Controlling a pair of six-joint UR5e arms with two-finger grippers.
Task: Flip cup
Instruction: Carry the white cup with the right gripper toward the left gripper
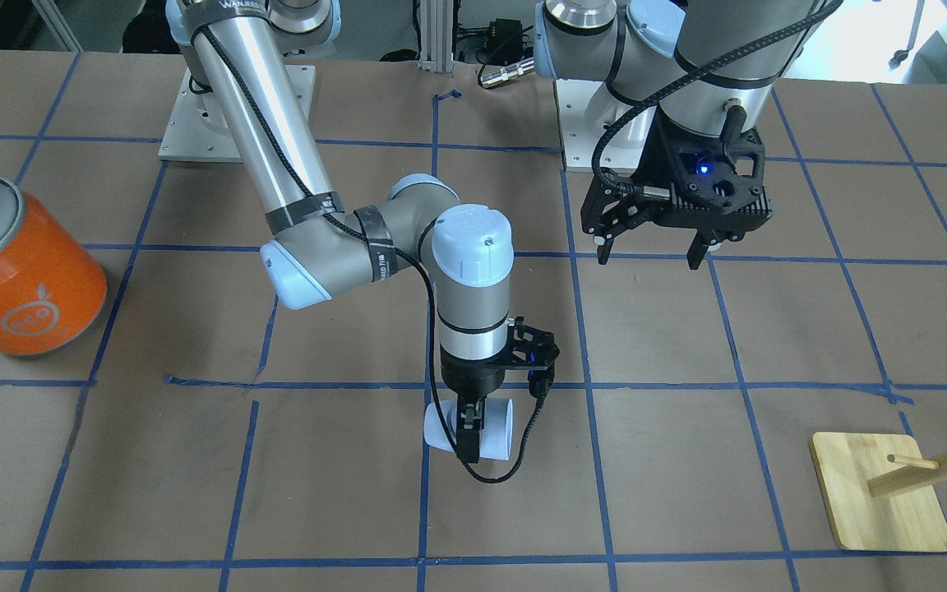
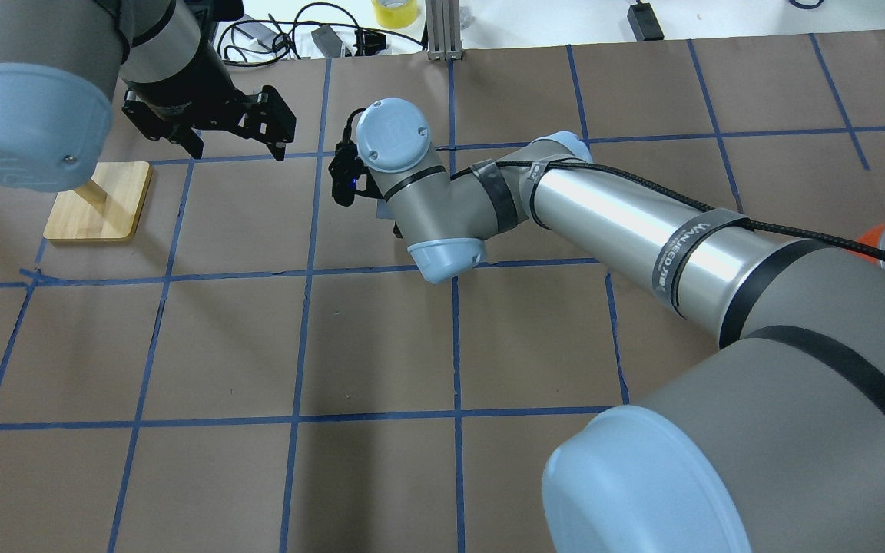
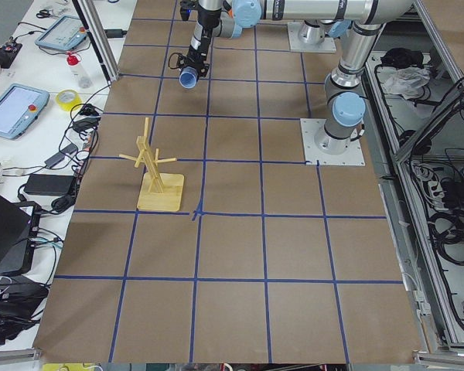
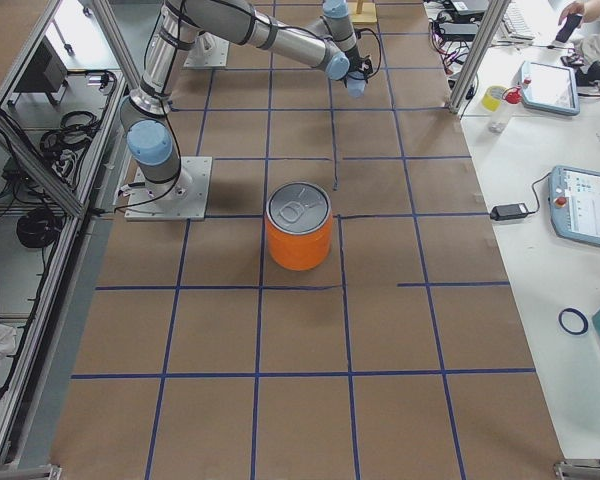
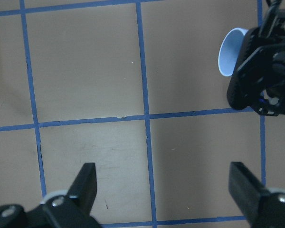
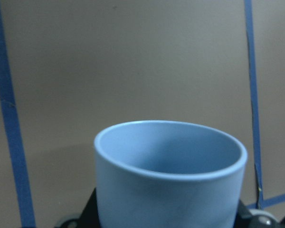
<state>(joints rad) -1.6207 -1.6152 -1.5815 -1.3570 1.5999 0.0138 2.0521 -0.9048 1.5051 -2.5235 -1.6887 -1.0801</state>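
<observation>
The cup (image 1: 496,427) is a pale lavender-blue tumbler. It lies on its side in my right gripper (image 1: 471,442), which is shut on it low over the brown table; I cannot tell if the cup touches the table. Its open rim fills the right wrist view (image 6: 168,175) and shows at the top right of the left wrist view (image 5: 229,51). In the overhead view my right wrist hides the cup. My left gripper (image 1: 650,256) is open and empty, hanging above the table apart from the cup; it also shows in the overhead view (image 2: 236,152) and its own view (image 5: 164,187).
A large orange can (image 1: 21,271) with a silver top stands near my right end of the table (image 4: 298,228). A wooden peg stand (image 1: 880,493) sits on my left side (image 2: 101,201). Blue tape lines grid the table.
</observation>
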